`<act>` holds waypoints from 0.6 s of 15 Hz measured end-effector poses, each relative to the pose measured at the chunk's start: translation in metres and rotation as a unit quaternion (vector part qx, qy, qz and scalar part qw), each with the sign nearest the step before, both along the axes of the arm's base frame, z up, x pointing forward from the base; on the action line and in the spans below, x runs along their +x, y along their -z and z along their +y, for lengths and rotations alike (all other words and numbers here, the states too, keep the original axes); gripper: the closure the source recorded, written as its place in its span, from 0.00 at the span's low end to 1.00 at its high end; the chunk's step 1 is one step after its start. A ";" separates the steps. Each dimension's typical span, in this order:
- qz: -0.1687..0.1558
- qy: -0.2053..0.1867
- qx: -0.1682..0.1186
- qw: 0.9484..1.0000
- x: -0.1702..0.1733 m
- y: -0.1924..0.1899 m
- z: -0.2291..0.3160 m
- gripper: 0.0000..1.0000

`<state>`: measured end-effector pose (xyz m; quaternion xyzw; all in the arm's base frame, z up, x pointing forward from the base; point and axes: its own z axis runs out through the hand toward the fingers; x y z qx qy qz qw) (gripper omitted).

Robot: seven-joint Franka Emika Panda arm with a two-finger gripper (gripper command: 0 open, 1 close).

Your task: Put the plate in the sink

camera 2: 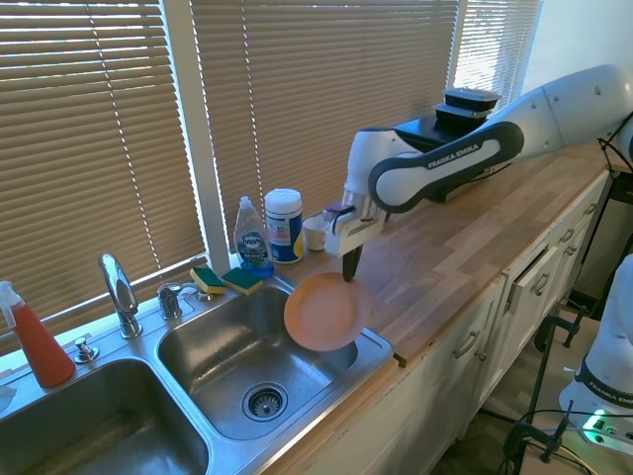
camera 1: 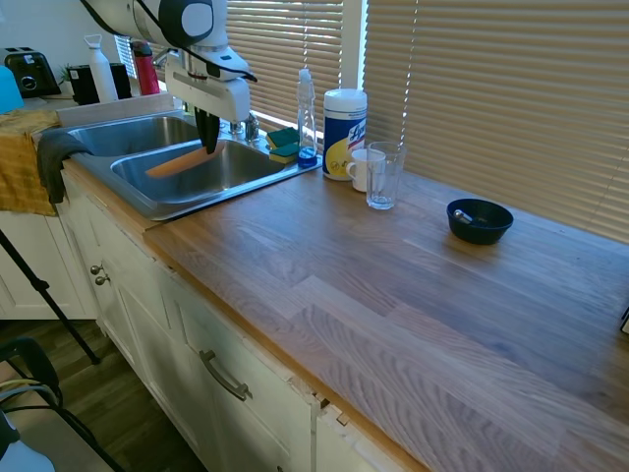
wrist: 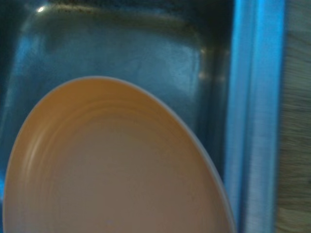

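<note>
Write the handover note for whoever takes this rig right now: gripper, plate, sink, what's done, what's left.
Gripper: fingers shut on the rim of the plate.
Plate: held tilted above the sink, over the basin next to the wooden counter; whether it touches the basin cannot be told.
Done: plate picked up and carried over the sink.
Left: lower it into the basin, open the fingers, pull the arm out.

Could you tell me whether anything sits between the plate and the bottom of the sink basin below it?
Nothing visible does. The gripper holds the plate by its rim, tilted over the sink, and the basin floor beneath shows only its drain.
</note>
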<state>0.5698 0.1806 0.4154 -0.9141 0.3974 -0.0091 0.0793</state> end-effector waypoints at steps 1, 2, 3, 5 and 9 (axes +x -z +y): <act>0.002 0.000 -0.012 1.000 0.006 0.012 0.021 1.00; 0.005 0.000 -0.024 1.000 0.013 0.026 0.039 1.00; 0.007 -0.001 -0.036 0.999 0.020 0.042 0.059 1.00; 0.012 -0.001 -0.056 0.998 0.034 0.076 0.090 1.00; 0.020 0.002 -0.076 0.997 0.056 0.119 0.123 0.00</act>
